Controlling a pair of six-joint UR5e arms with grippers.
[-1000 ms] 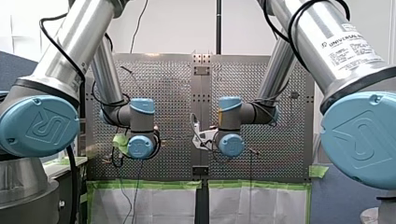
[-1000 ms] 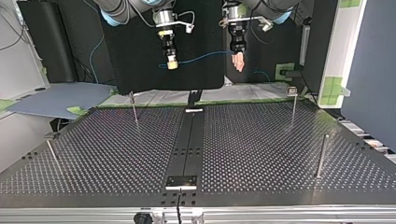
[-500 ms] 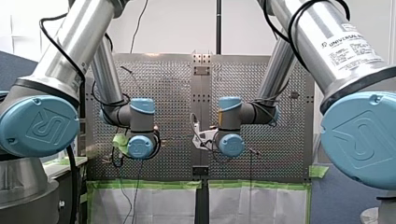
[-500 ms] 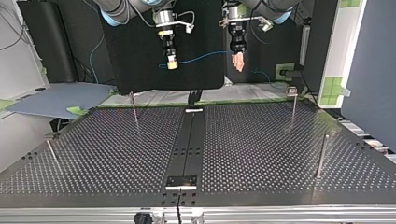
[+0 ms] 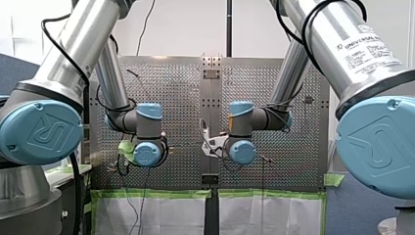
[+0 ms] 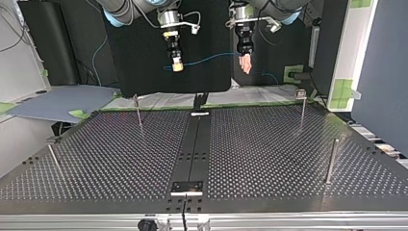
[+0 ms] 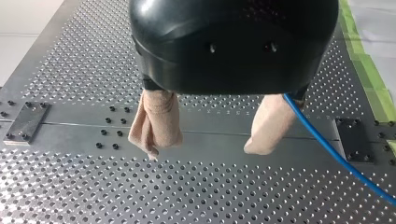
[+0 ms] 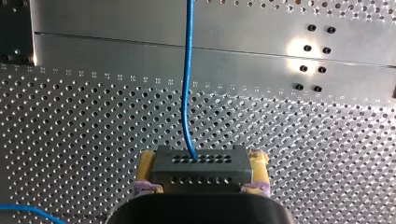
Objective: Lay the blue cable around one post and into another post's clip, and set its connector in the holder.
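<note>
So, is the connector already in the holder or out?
Out: the connector sits between my right gripper's yellow pads, held above the table, with the blue cable running from it.

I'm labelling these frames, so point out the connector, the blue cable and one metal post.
connector (image 8: 198,169), right wrist view, middle of its grey face.
blue cable (image 8: 187,84), right wrist view, its straight run.
post (image 6: 331,161), top view, middle of its shaft.

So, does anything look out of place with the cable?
One thing: the blue cable runs past the outer side of one finger of my open left gripper, not between its fingers. The connector sits square in my right gripper.
</note>
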